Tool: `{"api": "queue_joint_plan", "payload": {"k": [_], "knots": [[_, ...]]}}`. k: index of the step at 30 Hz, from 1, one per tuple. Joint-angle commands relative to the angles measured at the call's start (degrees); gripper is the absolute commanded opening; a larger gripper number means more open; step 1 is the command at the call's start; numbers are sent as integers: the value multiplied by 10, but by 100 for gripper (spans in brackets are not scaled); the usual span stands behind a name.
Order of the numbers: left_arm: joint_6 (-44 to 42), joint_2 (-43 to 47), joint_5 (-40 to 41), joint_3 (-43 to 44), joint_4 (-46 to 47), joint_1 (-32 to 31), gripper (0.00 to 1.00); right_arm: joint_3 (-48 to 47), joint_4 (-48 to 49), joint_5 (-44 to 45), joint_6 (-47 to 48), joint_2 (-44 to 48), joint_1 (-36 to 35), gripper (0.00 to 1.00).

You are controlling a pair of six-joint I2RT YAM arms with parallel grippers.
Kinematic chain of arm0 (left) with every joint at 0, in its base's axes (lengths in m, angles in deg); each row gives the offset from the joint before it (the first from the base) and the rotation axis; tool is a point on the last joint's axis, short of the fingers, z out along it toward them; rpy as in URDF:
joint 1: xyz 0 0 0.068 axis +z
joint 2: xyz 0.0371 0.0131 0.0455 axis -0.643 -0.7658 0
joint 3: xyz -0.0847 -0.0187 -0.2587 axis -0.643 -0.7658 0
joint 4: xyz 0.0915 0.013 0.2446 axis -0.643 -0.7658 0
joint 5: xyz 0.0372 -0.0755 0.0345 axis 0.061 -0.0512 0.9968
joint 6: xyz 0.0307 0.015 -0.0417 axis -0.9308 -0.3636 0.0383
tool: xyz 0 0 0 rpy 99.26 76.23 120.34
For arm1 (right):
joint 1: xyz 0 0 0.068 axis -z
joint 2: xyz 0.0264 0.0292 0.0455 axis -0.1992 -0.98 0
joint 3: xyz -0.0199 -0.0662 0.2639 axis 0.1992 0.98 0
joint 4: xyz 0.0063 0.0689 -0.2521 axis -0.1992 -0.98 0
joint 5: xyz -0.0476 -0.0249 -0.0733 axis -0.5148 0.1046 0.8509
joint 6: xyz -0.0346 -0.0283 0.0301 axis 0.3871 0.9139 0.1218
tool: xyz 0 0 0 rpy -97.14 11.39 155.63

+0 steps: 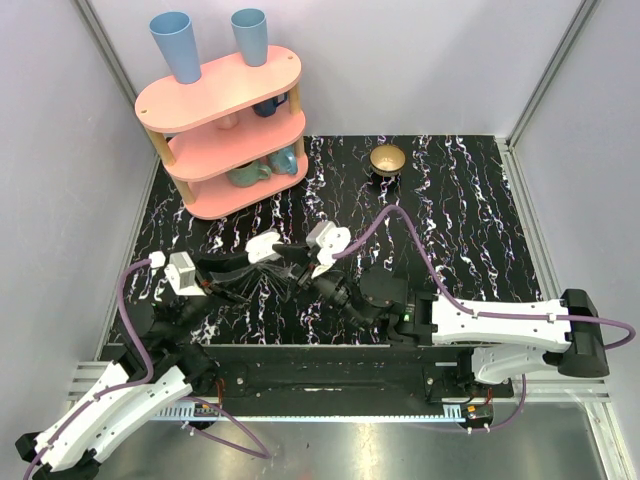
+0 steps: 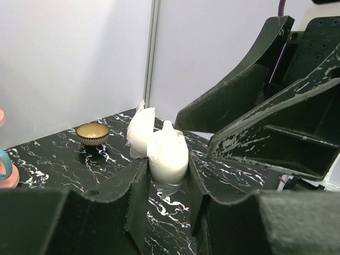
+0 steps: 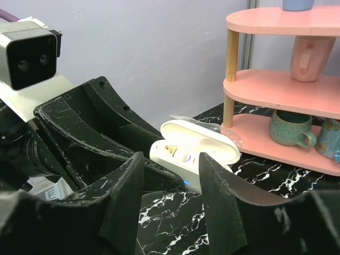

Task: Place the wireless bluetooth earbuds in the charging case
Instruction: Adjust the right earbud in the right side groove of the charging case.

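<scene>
Two hands converge at centre of the top view, over the black white-veined marble desk (image 1: 470,200)

Grip: left hand (image 2: 167,171) is clenched on the small glossy white oval charging case (image 2: 169,155). The base is pinched between both fingertips at lower centre of the left wrist view, with the lid hinged open and standing just left of the base. Can't tell whether the case is lifted off the desk or resting on it

Other side: right hand (image 3: 171,162) has its jaws apart, nothing visible between them. In its wrist view the open case sits centre frame just beyond the fingertips, framed by the gap, not touching as far as I can see. The lid is tipped back toward the right of frame, wells facing the camera

Payload: tiny glossy white bean-shaped plastic earbuds (image 3: 172,152) show as pale rounded shapes in the wells, left half of the open base. Reads like the buds are in, but they're too small to confirm both sit flush. None seen loose on the desk in any view

Step, my read: insertion at or near its end, left steadying the case for right. Next move probably calls for right to press the buds home or nudge the lid shut. That wants a short, slow approach, since a pinch on a slick rounded shell could slip
</scene>
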Motion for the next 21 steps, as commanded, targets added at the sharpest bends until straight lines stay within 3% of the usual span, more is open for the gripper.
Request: {"api": "queue_joint_plan", "payload": {"k": [1, 6, 13, 21], "knots": [[-1, 0, -7, 17, 45, 2, 0, -34, 19, -22, 37, 43, -3, 54], [-5, 6, -5, 18, 30, 2, 0, -33, 27, -33, 45, 84, -3, 60], [-8, 3, -14, 22, 24, 2, 0, -56, -19, 168, 36, 83, -3, 72], [-8, -21, -54, 38, 32, 1, 0, -110, -142, 198, -21, 59, 9, 80]]}}
